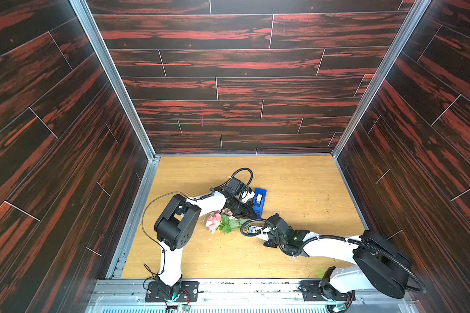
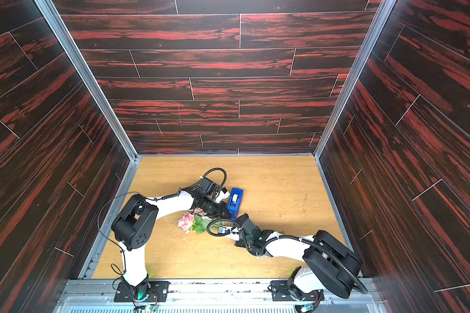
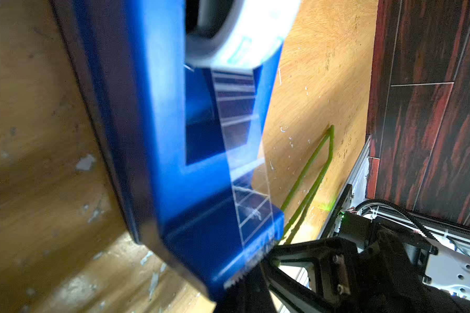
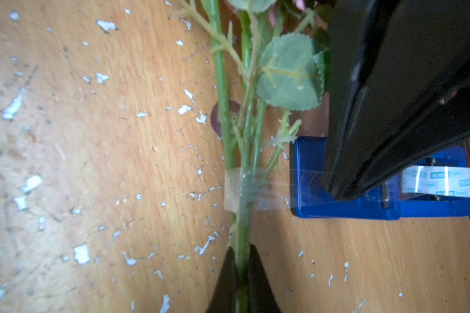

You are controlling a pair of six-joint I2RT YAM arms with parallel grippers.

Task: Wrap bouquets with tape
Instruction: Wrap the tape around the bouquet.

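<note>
White scraps [image 4: 103, 78] litter the wooden table [image 1: 296, 176]. At the centre of both top views the bouquet [image 1: 219, 222] [image 2: 192, 222] lies just beside the blue dispenser [image 1: 259, 202], partly under the left arm [image 1: 212, 202]. A strip of tape [image 4: 255, 187] crosses the stems. The right gripper [image 4: 242, 257] clamps the stems; the left gripper [image 4: 339, 193], jaws together, touches the dispenser

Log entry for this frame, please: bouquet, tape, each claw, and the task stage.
bouquet: on the wooden table, between the arms
tape: clear strip from the blue dispenser stuck across the stems
right claw: shut on the stems
left claw: shut, tip down on the dispenser
stage: tape attached, not yet cut
</note>
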